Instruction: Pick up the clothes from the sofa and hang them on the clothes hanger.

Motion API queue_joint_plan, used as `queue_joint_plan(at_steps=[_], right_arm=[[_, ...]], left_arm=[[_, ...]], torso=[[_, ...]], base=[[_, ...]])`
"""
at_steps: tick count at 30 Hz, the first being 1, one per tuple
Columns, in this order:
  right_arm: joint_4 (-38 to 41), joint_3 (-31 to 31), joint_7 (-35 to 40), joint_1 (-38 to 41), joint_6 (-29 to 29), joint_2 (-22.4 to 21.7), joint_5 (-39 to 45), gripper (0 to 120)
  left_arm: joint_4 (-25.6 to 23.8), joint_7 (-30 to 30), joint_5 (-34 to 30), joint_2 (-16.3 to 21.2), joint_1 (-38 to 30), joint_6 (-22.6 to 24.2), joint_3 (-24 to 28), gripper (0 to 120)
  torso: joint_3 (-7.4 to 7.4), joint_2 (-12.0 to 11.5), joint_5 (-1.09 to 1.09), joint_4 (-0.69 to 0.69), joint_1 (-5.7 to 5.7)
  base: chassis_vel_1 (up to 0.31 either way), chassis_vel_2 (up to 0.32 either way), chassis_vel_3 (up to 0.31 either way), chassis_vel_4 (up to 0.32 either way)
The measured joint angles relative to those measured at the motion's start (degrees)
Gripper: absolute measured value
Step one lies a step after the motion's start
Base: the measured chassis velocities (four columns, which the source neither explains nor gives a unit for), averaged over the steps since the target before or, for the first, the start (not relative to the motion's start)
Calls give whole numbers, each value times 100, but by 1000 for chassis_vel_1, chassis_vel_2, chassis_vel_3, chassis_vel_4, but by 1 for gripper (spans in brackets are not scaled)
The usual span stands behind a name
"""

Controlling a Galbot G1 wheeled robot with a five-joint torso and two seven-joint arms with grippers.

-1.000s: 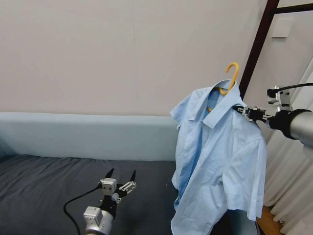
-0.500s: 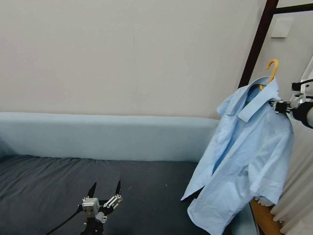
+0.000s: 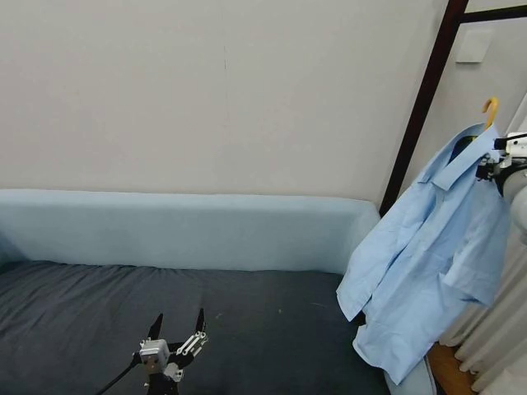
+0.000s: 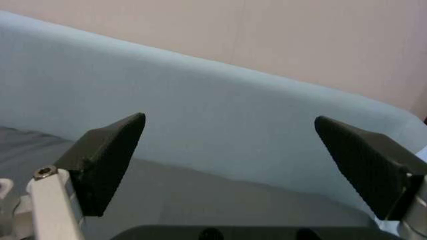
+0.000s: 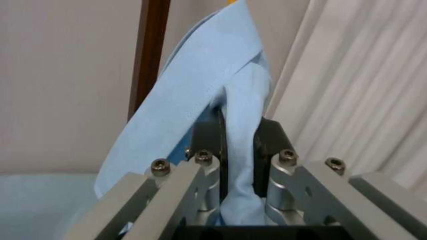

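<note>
Progress: light-blue shirt (image 3: 428,263) is off the sofa (image 3: 181,230) and hangs free at the right of the frame, draped on a yellow hanger (image 3: 491,109) whose hook pokes up above the collar. Right gripper (image 3: 492,167), at the far right edge approx. mid-upper, is clamped on a fold of shirt cloth near the collar/shoulder; wrist view shows the fabric pinched between both pads. So pick-up looks done. Left to do, prob.: get the hook onto a rail and let go. A dark horizontal bar (image 3: 494,12) runs along the top right corner, well above the hook, which is not on it.

Left gripper (image 3: 179,325) sits low, bottom centre-left, over the dark grey seat (image 3: 82,313), claw spread wide, holding nothing.

Room/edges: dark wooden post (image 3: 420,107) slants down just left of the shirt; sleeve and hem hang near it, could snag. Pale curtain (image 3: 494,337) is close behind, lower right. The sofa's end sits under the hem. Open wall on the left, upper left.
</note>
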Motion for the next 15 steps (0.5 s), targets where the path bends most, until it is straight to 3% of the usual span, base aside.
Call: queue_joint_plan(at_steps=[1,7,15], right_arm=[[-299,-236,-270,246,115,133,-469,8],[-1307,-959,-687,1085,485,687,-1455,8],[-1952,-909,-836,1343,910,985,-2442,8]], left_arm=[[7,-1,14,-26,10,-5,6,100],[24,-17,28,-101,43,-60,3,100],[27,-66,-1,-87,119,-138,-103,100]], torso=[[0,0,0,0,0],[0,0,0,-2,1],[-1,0,1,-7,1]], base=[[0,0,0,0],[0,0,0,0],[0,0,0,0]])
